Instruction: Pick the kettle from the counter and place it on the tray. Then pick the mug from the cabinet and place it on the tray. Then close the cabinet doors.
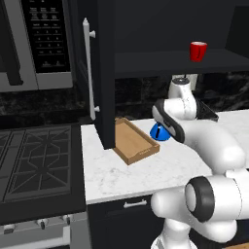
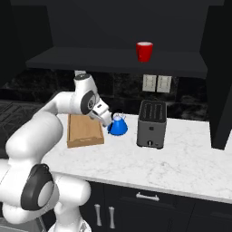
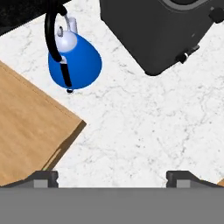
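Kettle: my blue kettle [image 3: 75,61] stands upright on the table [image 3: 144,127], just beside the tray and apart from it, with the toaster [image 2: 151,123] on its other side. It is not on the tray, so I judge the first step not done.
Tray: the wooden tray [image 1: 133,140] lies flat on the table below the open cabinet door [image 1: 104,73], and I see nothing on it. In the hand view one side of it faces the kettle.
My tool: my tool [image 3: 111,177] hangs above bare table, with both tips wide apart and nothing between them. It grips nothing. The kettle sits up and to the left of it in the hand view, well clear of the tips.
Mug: the red mug [image 2: 144,50] stands upright on the shelf inside the cabinet [image 2: 118,59], untouched as far as I can see.
Doors: the left door stands swung out to the left of the tray, its long silver handle [image 1: 87,68] facing the stove side. The cabinet is open.
Done so far: nothing that I can count as finished.
Left to do: as I judge it, lift the kettle onto the tray, fetch the mug onto the tray, then shut the doors.
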Controlling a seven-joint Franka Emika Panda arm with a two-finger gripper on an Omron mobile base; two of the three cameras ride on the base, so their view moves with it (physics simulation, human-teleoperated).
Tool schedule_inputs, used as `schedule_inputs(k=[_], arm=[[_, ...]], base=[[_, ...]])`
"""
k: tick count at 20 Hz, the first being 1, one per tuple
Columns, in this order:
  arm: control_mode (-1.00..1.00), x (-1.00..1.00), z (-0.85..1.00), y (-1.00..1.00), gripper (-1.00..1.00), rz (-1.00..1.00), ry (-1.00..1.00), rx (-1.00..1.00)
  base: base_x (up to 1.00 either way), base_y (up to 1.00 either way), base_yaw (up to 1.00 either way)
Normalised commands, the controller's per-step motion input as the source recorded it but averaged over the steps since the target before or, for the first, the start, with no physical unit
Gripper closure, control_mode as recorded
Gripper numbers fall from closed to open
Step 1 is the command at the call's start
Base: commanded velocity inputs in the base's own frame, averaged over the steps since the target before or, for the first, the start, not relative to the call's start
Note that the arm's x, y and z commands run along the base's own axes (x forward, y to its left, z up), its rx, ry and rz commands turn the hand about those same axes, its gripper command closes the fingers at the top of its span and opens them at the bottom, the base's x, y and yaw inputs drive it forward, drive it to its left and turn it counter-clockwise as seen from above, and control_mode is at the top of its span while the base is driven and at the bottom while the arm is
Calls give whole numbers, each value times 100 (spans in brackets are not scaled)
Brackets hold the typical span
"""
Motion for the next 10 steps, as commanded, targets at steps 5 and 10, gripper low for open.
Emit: schedule_inputs(k=[5,10], arm=[[-100,58,-6,15,-100,-19,0,0],[-100,58,-16,1,-100,-8,0,2]], base=[[0,0,0],[0,0,0]])
